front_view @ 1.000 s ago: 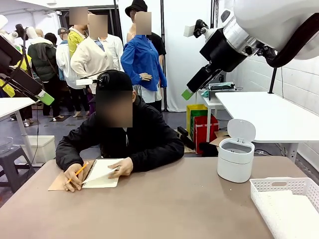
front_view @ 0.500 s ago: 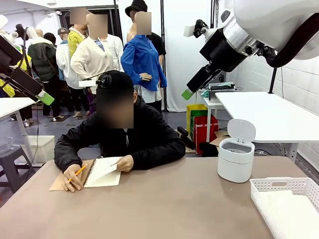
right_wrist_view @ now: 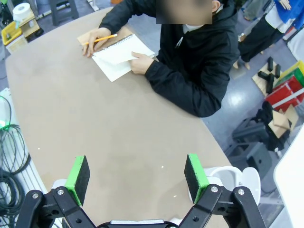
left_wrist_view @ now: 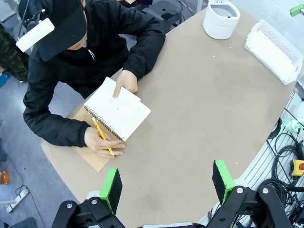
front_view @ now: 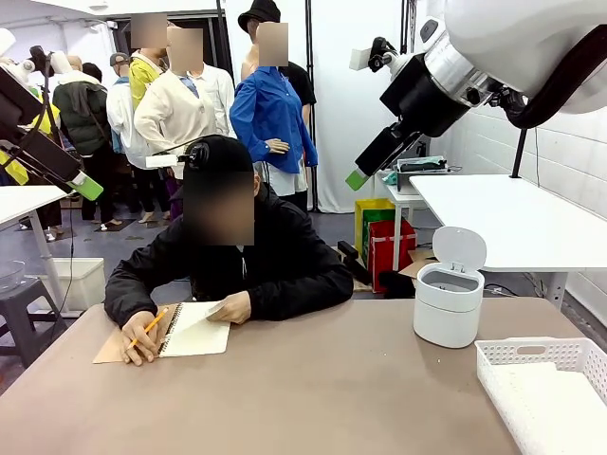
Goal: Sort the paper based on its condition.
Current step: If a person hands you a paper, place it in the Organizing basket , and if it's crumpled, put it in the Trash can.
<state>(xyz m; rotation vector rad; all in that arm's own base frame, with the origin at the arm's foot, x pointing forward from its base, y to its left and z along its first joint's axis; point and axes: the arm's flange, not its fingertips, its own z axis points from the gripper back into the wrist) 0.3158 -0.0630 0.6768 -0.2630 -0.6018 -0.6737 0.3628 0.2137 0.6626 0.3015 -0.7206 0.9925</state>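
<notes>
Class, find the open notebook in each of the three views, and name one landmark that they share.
Front view: the notebook lies on the table, left of the middle, in front of the person.
Left wrist view: the notebook is up and left of the middle.
Right wrist view: the notebook is near the top, left of the middle.
Shared landmark: the yellow pencil in the person's hand beside it.

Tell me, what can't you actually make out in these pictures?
Writing on the notebook: too small, left wrist view.
Bottom of the bin: hidden by its own rim, front view.
Basket: cut off by the right and bottom edges, front view.
</notes>
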